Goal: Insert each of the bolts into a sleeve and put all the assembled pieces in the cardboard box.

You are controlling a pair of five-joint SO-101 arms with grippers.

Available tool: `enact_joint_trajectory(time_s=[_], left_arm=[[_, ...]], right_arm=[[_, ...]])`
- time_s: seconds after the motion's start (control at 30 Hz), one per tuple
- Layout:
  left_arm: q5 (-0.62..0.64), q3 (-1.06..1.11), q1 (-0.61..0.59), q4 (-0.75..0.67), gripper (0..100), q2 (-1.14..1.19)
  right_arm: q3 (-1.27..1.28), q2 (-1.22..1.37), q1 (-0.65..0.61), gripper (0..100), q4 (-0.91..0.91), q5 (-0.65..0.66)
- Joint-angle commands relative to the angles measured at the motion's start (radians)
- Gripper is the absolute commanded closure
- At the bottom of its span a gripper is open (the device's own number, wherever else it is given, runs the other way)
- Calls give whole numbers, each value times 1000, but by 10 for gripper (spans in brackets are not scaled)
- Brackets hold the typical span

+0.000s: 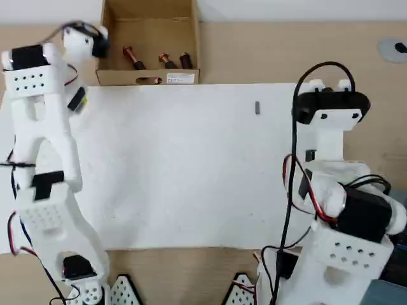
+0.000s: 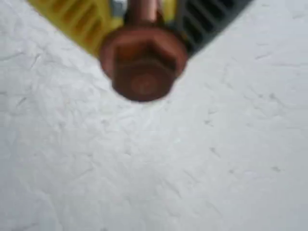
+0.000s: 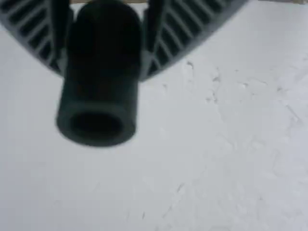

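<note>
A: Left claw (image 2: 144, 17)?

B: Clamped on a copper bolt (image 2: 143, 67). Yellow finger on one side of the shank, dark finger on the other. Hex head sticking out past the fingertips, above the white sheet (image 2: 202, 168).

A: Touching the sheet?

B: Cannot tell from the wrist view. In the high view, poised at the sheet's far left corner, near the front wall of the cardboard box (image 1: 116, 77).

A: Right claw (image 3: 103, 24)?

B: Closed around a black sleeve (image 3: 98, 96), gripped at its back end between two dark ribbed fingers. Open bore facing the camera, dark inside. Also over the white sheet, on the right side.

A: Bolt and sleeve together?

B: No, well apart, one in each claw, at opposite sides of the sheet.

A: And the box?

B: Open at the top, standing on the table (image 1: 254, 51) just beyond the sheet's far edge, toward the left. Three assembled pieces (image 1: 135, 58) inside, lying side by side along the front wall. Copper showing on two, the third mostly dark.

A: Anything else on the sheet?

B: One small grey piece (image 1: 257, 108), alone near the far edge, right of centre, between the box and the right arm. Too small to say whether bolt or sleeve.
</note>
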Motion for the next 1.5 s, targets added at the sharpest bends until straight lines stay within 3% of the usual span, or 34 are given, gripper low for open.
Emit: enact_joint_trajectory(time_s=[0.0,0.37,0.7,1.0,1.3,1.47], left_arm=[[81,18,41,12,998,-180],[393,195,110,11,998,-555],[641,535,112,2,998,-938],[882,957,106,-222,998,-1291],[1037,1458,112,-540,998,-1736],[1096,1669,112,-638,998,-2002]], right_arm=[[-81,-16,10,986,18,25],[-151,-145,7,989,23,37],[22,-351,15,989,-34,91],[308,-467,-13,989,-261,-49],[591,-604,-265,989,-466,-135],[717,-680,-387,989,-575,-135]])
